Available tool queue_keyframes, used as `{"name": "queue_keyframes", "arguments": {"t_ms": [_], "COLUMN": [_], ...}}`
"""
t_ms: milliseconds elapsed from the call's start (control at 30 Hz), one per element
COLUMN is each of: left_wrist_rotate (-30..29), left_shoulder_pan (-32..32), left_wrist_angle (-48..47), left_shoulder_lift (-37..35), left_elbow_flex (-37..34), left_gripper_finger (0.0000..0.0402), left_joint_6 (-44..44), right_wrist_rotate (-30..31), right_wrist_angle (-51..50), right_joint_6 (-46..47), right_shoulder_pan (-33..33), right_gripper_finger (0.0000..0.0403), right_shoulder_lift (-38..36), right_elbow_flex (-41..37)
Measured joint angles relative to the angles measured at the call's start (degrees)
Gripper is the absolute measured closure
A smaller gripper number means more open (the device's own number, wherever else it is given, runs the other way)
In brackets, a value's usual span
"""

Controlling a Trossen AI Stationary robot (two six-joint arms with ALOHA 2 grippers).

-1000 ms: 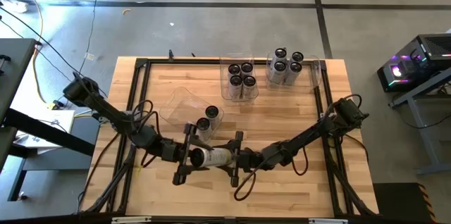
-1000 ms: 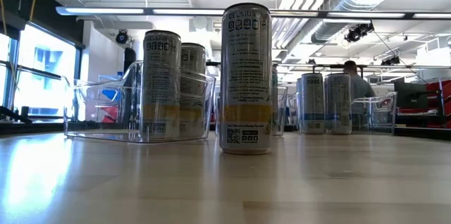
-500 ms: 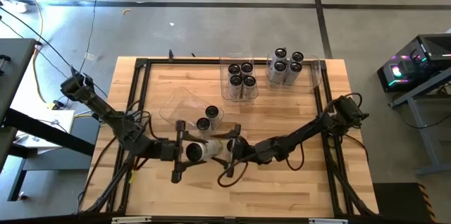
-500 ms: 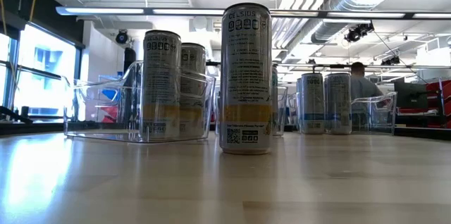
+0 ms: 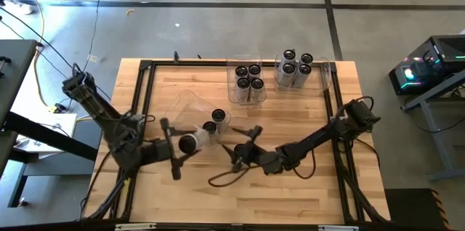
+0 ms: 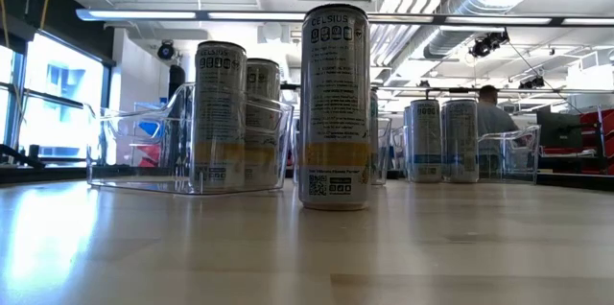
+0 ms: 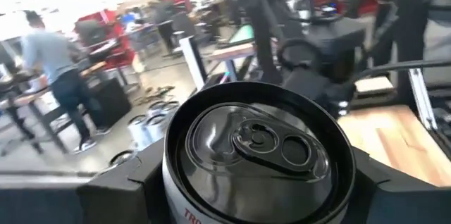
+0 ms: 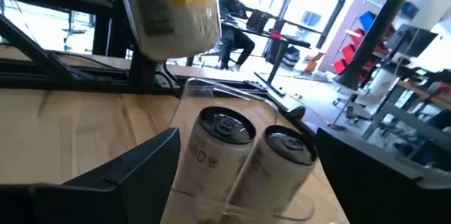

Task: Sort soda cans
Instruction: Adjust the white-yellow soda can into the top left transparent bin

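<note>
Left arm: the left gripper [image 5: 179,146] hangs over the left-centre of the pale wooden worktop [image 5: 290,195], its dark fingers [image 7: 120,185] clamped on a silver-grey soda can with a dark top and shiny rim [image 5: 189,143]. The can is carried roughly upright, clear of the worktop, its pull-tab end filling the left wrist view; that grip around the body looks chosen so it can be lowered upright into a bin.

Near bin: a clear plastic rectangular bin [image 5: 183,109] sits just beyond the held can, with two matching silver-grey cans [image 5: 214,122] standing upright at its right-hand end. It appears the likeliest destination, since it has room to spare.

Right arm: the right gripper [image 5: 243,147] hovers at the worktop's centre, near the held can but apart from it. Its fingers [image 8: 127,175] are spread wide with nothing between them, and its wrist view looks past them at the two binned cans.

Far bins: two more clear bins at the back edge hold a cluster of four upright cans [image 5: 249,76] and, to the right, a cluster of four [image 5: 295,66], apparently already sorted.

Low view: one tall can [image 6: 334,108] stands upright in the foreground; its spot on the worktop cannot be matched to the overhead view.

Background: a seated person [image 6: 491,111] works at a desk beyond.
</note>
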Motion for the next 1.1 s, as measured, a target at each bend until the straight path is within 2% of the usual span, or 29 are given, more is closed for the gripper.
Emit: {"name": "queue_keyframes", "arguments": {"t_ms": [167,333,433,533,633,733,833,967,1000,1100], "left_wrist_rotate": [-3.81,-6.91,-6.97,-4.62,-0.45,2.58,9.54,25.48,28.06,30.42], "left_shoulder_pan": [0.09,1.68,4.24,9.66,16.04,19.92,25.31,32.04,33.67,37.90], "left_wrist_angle": [-8.92,-22.80,-34.56,-47.10,-53.62,-51.42,-41.65,-24.67,-21.67,-17.91], "left_shoulder_lift": [-3.70,-8.59,-12.33,-15.94,-17.76,-18.38,-18.45,-18.00,-17.71,-17.70], "left_elbow_flex": [0.02,0.02,0.01,0.00,-0.02,-2.01,-6.69,-12.92,-13.80,-16.14], "left_gripper_finger": [0.0161,0.0161,0.0161,0.0161,0.0161,0.0161,0.0161,0.0161,0.0161,0.0161], "left_joint_6": [-7.19,-17.38,-26.19,-35.14,-37.97,-34.00,-25.95,-17.31,-16.23,-14.78], "right_wrist_rotate": [3.72,6.54,6.44,4.39,2.48,2.61,2.70,2.67,2.63,2.29], "right_wrist_angle": [-3.88,-14.27,-25.33,-39.39,-51.86,-59.48,-62.51,-62.08,-62.10,-62.31], "right_joint_6": [-0.03,4.27,10.23,18.13,27.13,33.77,36.20,33.52,32.44,32.24], "right_shoulder_pan": [1.52,3.34,5.04,6.17,6.22,5.95,4.85,2.55,1.82,-0.31], "right_gripper_finger": [0.0077,0.0077,0.0077,0.0077,0.0077,0.0077,0.0077,0.0077,0.0077,0.0077], "right_shoulder_lift": [-1.68,-6.79,-12.11,-18.32,-23.96,-28.24,-30.33,-30.54,-30.42,-30.17], "right_elbow_flex": [0.02,0.02,0.02,0.02,0.02,0.03,0.03,0.02,0.03,0.02]}}
